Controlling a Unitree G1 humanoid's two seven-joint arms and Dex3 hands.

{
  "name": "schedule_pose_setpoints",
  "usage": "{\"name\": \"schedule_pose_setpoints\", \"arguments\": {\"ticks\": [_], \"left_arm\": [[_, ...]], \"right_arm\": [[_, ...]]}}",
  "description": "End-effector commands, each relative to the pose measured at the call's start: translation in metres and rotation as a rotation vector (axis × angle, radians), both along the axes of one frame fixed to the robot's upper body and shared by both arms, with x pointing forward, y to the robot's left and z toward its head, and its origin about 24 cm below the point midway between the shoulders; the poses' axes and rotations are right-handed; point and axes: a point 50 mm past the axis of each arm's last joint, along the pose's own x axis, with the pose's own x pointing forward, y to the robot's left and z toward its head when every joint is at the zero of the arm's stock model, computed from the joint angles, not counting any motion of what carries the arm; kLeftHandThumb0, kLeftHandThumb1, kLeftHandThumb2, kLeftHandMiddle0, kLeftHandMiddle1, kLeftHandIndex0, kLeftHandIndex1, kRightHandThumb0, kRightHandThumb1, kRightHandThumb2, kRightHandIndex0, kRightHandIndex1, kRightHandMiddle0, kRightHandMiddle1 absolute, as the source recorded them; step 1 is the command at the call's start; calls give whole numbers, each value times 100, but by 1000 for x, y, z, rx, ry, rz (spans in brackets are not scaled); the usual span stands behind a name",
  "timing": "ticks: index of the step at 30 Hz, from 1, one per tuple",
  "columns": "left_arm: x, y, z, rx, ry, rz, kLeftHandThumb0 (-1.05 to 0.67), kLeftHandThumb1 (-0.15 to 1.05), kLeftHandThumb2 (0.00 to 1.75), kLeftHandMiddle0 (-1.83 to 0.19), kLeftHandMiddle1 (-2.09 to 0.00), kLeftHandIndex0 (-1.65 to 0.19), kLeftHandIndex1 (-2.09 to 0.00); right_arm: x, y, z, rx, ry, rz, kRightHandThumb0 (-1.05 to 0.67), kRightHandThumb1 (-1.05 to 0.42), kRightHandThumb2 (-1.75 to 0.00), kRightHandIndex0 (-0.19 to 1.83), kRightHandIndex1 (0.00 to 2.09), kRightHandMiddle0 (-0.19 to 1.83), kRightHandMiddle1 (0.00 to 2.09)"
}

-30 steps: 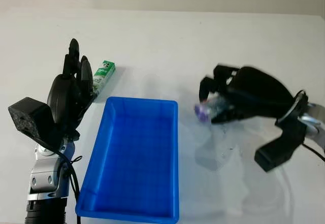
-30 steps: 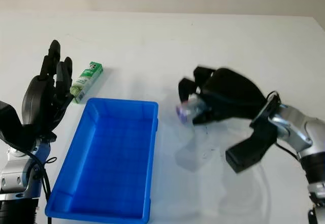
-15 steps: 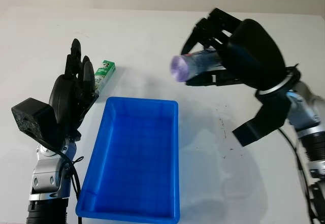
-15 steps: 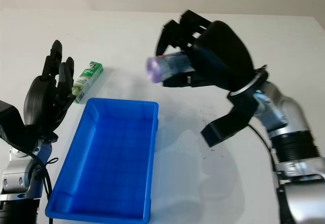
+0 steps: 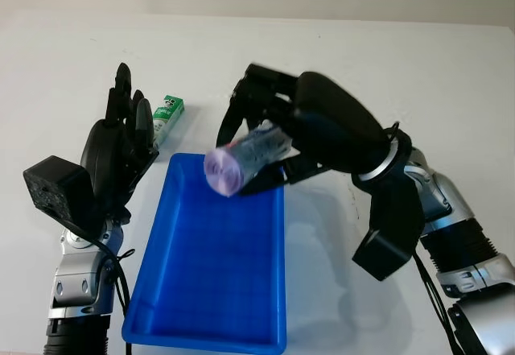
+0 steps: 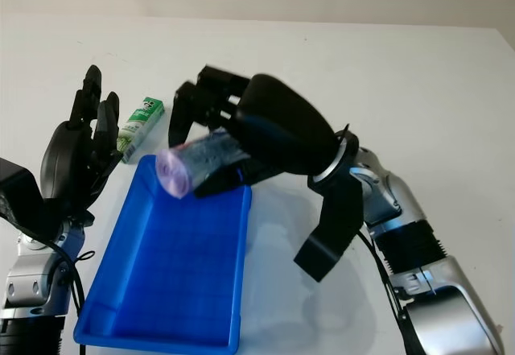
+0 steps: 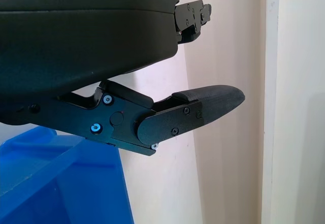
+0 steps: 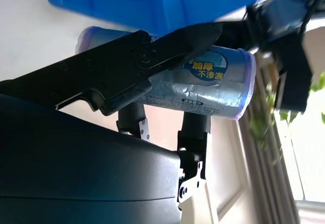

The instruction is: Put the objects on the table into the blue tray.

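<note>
At the left edge of the white bench (image 5: 418, 73) the left hand (image 5: 117, 158) stands raised beside the tray, holding nothing, open, palm turned toward the tray's left wall. Just beyond its fingertips a green and white box (image 5: 166, 117) lies flat on the bench, close to the tray's far left corner but outside it.

The blue tray (image 5: 161, 291) sits in the middle, long side running away from the robot, with nothing lying on its floor.

Above the tray's far end the right hand (image 5: 265, 142) reaches in from the right, its arm crossing over the tray's right rim. Its fingers (image 8: 152, 56) are clenched around a silvery roll with purple ends (image 5: 245, 158), which lies roughly level in the grasp, one purple end facing the camera. The roll hangs in the air over the far part of the tray, not touching the floor or the walls. In the right wrist view a blue label with yellow characters shows on the roll's wrapper, one finger across its front and two behind
</note>
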Motion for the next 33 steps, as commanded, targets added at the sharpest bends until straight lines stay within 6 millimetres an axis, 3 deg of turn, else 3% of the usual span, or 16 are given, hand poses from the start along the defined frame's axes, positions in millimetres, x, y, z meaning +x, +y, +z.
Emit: {"name": "schedule_pose_setpoints", "arguments": {"ticks": [1, 3, 4, 5, 9, 11, 14, 24, 28, 33], "left_arm": [[-2, -1, -2, 1, -1, 0, -72, 105, 69, 15, -5, 18, -5], [-1, -2, -3, 3, -1, -3, -73, 105, 69, 15, -5, 18, -5], [-1, -2, -3, 4, 0, -6, -73, 105, 69, 16, -5, 19, -5], [-1, -2, -3, 7, 0, -9, -73, 105, 70, 16, -5, 19, -5], [0, -3, -3, 12, -2, -13, -73, 105, 70, 17, -5, 19, -4], [0, -3, -4, 13, -2, -14, -73, 105, 71, 17, -5, 19, -4], [0, -3, -5, 14, -4, -13, -72, 105, 71, 17, -5, 19, -5], [0, -5, -6, 10, 2, -15, -72, 105, 71, 17, -5, 19, -5], [0, -6, -6, 5, 4, -11, -73, 105, 71, 16, -5, 19, -5], [-1, -5, -7, 5, 5, -10, -73, 105, 71, 17, -5, 19, -5]], "right_arm": [[-3, -2, -2, -12, 38, 18, -62, -105, -34, 61, 209, 47, 209], [-3, -4, -3, -42, 69, 32, -64, -105, -38, 34, 205, 21, 204], [-3, -5, -3, -65, 78, 35, -66, -105, -39, 23, 192, 11, 193], [-3, -6, -3, -88, 85, 36, -68, -105, -39, 14, 170, 4, 172], [-2, -11, -5, -194, 134, 30, -79, -105, -33, -9, 36, -9, 50], [-1, -13, -5, -254, 159, 14, -84, -105, -34, -17, 10, -16, 18], [-1, -15, -1, -298, 145, -10, -90, -105, -46, -19, 1, -19, 2], [3, -30, 4, -83, 111, -112, -92, -105, -58, -19, 0, -19, 0], [10, -43, -1, 98, 239, -172, -93, -105, -58, -19, 0, -19, 0], [26, -73, -19, 457, 569, -294, -92, -105, -67, -19, 0, -19, 0]]}}
